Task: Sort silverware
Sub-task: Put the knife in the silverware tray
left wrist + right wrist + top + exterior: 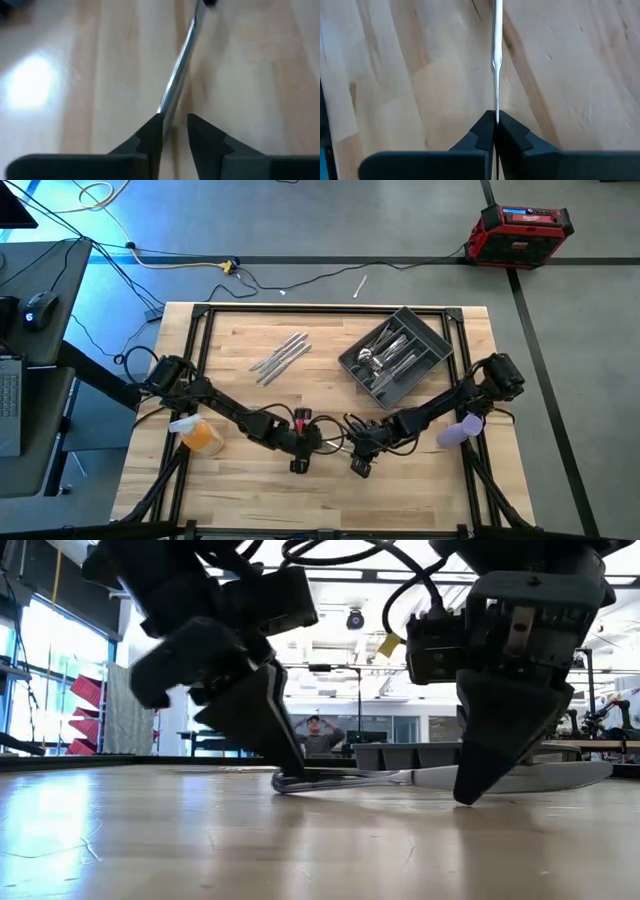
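One slim silver knife (350, 779) lies level between my two grippers at the table's near middle. My right gripper (495, 114) (360, 452) is shut on it. My left gripper (175, 117) (300, 445) is open, its fingers standing on either side of the knife's handle end (167, 107), which lies close to one finger; whether they touch, I cannot tell. More silverware (282, 355) lies loose on the wood farther back. Other pieces lie inside the dark grey tray (440, 340). My right gripper pinches the knife between its two fingers at the blade (495, 102), just past the neck, coming from above with the knife running on ahead of the fingers. The knife is level and edge-on, low over the table (520, 776); whether it rests on the wood, I cannot tell.
An orange object (202, 435) sits by my left arm and a purple one (460, 430) by my right arm. A black frame (300, 308) borders the table. Bare wood lies near the front edge (320, 500). A person (315, 730) stands far off in the room.
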